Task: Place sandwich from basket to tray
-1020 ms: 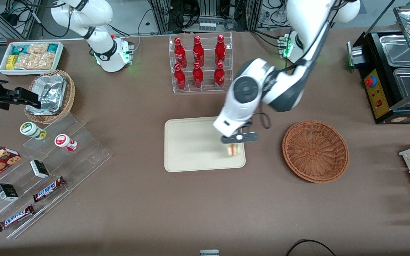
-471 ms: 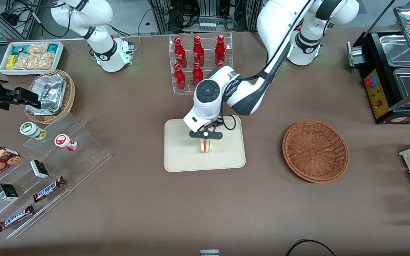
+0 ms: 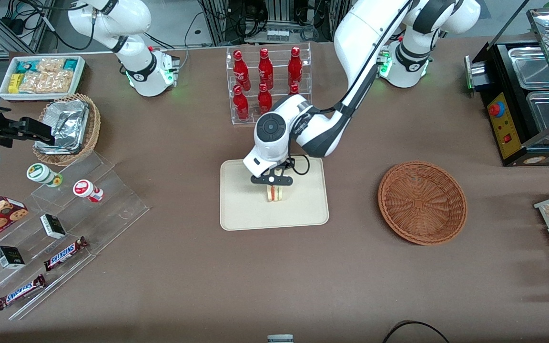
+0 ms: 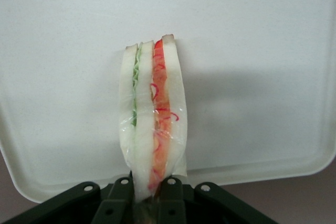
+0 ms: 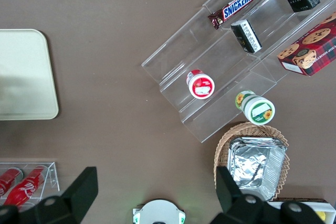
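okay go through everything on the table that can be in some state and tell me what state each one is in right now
gripper: over the tray, shut on the sandwich.
sandwich: held on edge, over the tray's middle; contact with it unclear.
tray: flat on the table, nothing else on it.
basket: upright, empty.
bottle rack: stocked with upright red bottles.
foil containers: crumpled, in the tan basket.

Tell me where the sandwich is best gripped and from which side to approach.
Grip the sandwich across its two flat bread faces near one end, coming from above, much as the end effector holds it now over the tray. In the wrist view its fingers are shut on the sandwich's end, pressing bread, not the layered cut edge, so the filling probably stays in.
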Controlling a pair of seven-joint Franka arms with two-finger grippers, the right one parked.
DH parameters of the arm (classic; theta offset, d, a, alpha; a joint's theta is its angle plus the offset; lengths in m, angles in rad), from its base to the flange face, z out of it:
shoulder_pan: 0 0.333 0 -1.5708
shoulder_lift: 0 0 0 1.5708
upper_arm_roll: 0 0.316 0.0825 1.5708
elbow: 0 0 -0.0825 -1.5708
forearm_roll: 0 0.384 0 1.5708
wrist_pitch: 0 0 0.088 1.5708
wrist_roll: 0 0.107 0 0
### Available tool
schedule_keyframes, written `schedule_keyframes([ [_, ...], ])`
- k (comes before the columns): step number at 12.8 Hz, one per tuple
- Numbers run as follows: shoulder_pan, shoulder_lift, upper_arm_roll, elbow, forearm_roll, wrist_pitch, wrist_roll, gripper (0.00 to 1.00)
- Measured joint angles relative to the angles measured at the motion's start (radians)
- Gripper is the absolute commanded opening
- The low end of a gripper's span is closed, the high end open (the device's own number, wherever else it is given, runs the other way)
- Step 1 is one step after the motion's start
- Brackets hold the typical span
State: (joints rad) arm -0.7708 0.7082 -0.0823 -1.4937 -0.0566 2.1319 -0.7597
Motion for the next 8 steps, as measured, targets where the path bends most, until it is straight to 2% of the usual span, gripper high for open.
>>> schedule_keyframes([
  [1, 0.0, 0.007, 0.001, -0.001, 0.0, 0.009, -0.018, 0.27],
  [2, 0.0, 0.011, 0.001, -0.001, 0.0, 0.023, -0.038, 0.95],
  [3, 0.0, 0.013, 0.001, -0.002, 0.0, 0.033, -0.051, 1.0],
  [8, 0.003, 0.009, 0.009, 0.008, 0.0, 0.026, -0.079, 1.0],
])
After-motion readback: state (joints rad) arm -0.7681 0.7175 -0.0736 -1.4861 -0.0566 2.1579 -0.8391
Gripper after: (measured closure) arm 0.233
